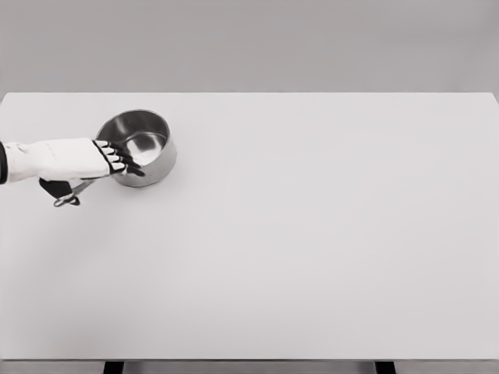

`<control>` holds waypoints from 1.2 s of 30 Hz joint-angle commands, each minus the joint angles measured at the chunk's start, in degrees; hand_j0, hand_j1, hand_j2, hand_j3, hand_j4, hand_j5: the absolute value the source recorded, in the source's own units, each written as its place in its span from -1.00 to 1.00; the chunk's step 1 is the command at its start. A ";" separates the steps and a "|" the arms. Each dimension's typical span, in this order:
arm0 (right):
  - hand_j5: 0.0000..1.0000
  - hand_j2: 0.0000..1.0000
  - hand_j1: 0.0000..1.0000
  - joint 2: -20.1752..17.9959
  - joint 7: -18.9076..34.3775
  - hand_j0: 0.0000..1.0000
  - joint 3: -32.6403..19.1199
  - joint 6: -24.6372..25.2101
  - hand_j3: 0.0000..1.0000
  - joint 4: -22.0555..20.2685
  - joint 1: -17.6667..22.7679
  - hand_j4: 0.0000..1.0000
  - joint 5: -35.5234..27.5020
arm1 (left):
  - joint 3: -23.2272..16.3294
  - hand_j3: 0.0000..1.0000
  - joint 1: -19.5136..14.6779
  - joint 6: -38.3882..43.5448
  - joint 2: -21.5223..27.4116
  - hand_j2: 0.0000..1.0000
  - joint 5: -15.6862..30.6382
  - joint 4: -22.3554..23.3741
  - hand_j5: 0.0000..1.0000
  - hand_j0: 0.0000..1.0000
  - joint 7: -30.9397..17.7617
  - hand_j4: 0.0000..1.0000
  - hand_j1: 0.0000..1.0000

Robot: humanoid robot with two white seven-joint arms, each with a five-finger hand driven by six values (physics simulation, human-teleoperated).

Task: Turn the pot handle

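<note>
A shiny steel pot [146, 139] stands on the white table [312, 234] at the far left. Its thin handle [70, 197] points toward the lower left, and most of it is hidden under my left hand [109, 161]. That hand comes in from the left edge and lies over the handle where it meets the pot. The fingers [125, 162] stretch out over the pot's left rim, and the dark thumb [54, 187] hangs beside the handle. I see no finger curled around the handle. The right arm is out of view.
The table's left edge is close to the handle's end. Its back edge runs a short way behind the pot.
</note>
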 commanded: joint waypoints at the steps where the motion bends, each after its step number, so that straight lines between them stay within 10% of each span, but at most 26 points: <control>1: 1.00 1.00 1.00 -0.01 0.02 1.00 0.02 -0.01 1.00 0.00 0.00 1.00 -0.02 | 0.20 1.00 0.00 0.13 0.06 1.00 0.30 2.66 1.00 1.00 0.02 1.00 1.00; 21: 1.00 1.00 1.00 -0.01 0.02 1.00 0.02 -0.01 1.00 0.00 0.00 1.00 -0.02 | 4.51 1.00 -0.53 0.13 -2.93 1.00 0.39 19.01 1.00 1.00 0.02 1.00 1.00; 36: 1.00 1.00 1.00 -0.01 0.02 1.00 0.02 -0.01 1.00 0.00 0.00 1.00 -0.02 | 6.00 1.00 -2.11 0.13 -4.07 1.00 0.39 21.12 1.00 1.00 0.02 1.00 1.00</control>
